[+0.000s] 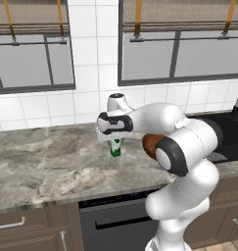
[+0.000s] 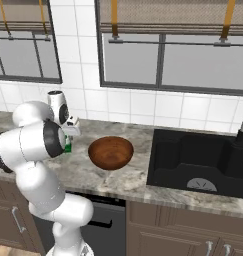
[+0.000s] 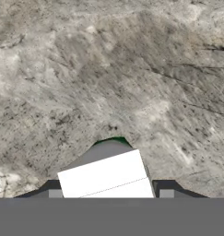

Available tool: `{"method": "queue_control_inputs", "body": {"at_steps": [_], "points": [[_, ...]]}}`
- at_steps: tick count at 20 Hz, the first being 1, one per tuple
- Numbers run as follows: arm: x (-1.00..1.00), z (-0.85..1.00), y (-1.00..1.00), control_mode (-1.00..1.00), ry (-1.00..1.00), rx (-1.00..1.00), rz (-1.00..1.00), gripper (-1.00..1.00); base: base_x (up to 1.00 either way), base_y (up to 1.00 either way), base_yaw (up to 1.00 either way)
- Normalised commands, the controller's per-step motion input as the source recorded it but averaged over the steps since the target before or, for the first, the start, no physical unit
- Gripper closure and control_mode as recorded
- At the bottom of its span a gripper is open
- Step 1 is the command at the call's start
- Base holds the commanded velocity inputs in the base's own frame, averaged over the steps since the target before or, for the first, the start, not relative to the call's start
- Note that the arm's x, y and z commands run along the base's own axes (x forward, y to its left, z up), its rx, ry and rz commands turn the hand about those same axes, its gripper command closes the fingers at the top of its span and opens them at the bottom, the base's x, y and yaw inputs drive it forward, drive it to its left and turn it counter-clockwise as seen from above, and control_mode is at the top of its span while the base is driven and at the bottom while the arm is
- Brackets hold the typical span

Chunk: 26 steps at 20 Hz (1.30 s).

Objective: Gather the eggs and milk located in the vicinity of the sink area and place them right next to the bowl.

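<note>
One milk [image 1: 115,148] apparently gripped within claw [image 1: 115,143].

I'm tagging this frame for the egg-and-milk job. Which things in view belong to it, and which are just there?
Part of the job:
- milk, upright on the counter, between the gripper's fingers
- bowl
- sink, with a round grey drain strainer in it

Just there:
- counter
- faucet
- windows
- dishwasher under the counter
</note>
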Motion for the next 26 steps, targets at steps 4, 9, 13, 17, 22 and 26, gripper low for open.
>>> {"method": "queue_control_inputs", "body": {"at_steps": [4,9,13,17,22,26], "points": [[0.19,0.00,0.00,-1.00,0.02,-0.09,0.02,1.00,0.00,0.00,0.00],[0.08,0.00,-0.01,-1.00,0.05,-0.11,0.00,1.00,0.00,0.00,0.00],[0.02,0.00,-0.15,-1.00,0.04,-0.03,-0.04,1.00,0.00,0.00,0.00],[0.09,0.00,-0.24,-1.00,0.05,0.00,-0.08,1.00,0.00,0.00,0.00],[0.04,0.00,-0.30,-1.00,0.01,0.00,-0.15,1.00,0.00,0.00,0.00],[0.00,0.00,-0.16,-1.00,0.00,0.00,-0.18,1.00,0.00,0.00,0.00]]}}
